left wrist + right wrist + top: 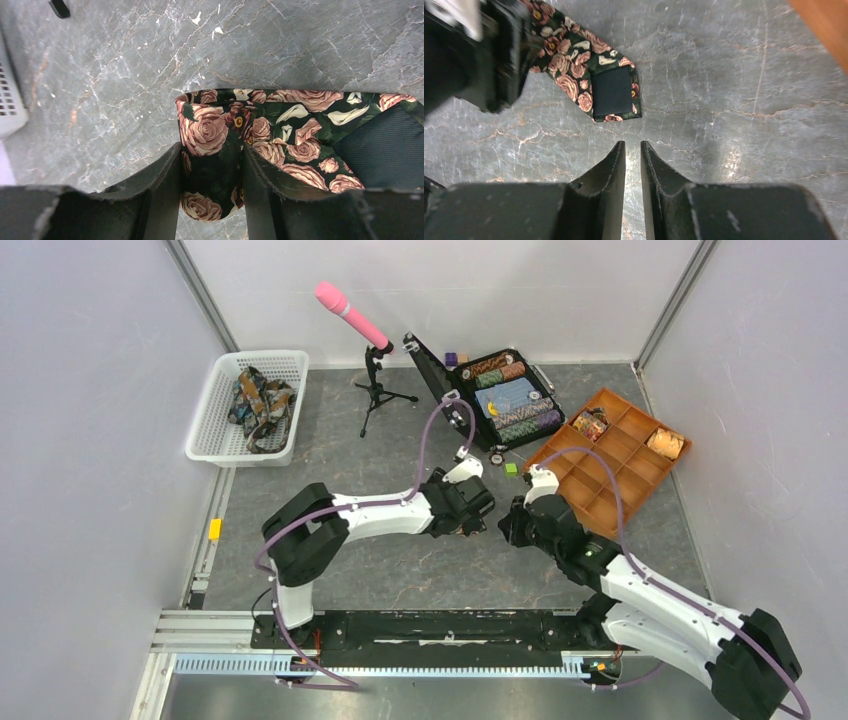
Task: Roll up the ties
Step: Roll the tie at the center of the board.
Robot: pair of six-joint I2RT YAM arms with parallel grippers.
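A dark tie with pink roses (pixel 205 127) is partly rolled into a coil on the grey marbled table. My left gripper (pixel 211 148) is shut on that coil, one finger on each side. The tie's unrolled tail (pixel 300 130) lies flat to the right, its dark lining showing. In the right wrist view the same tie (pixel 579 75) runs out from the left gripper (pixel 489 60) at the upper left. My right gripper (pixel 632 144) hovers just short of the tail's end, jaws a narrow slit apart and empty. From above, the two grippers (pixel 480 510) (pixel 508 525) nearly meet mid-table.
A white basket (pixel 215 455) at the far left holds more ties (pixel 258 400). A pink microphone on a tripod (pixel 352 317) stands at the back. An open case of poker chips (pixel 510 395) and an orange divided tray (pixel 610 455) sit at the back right.
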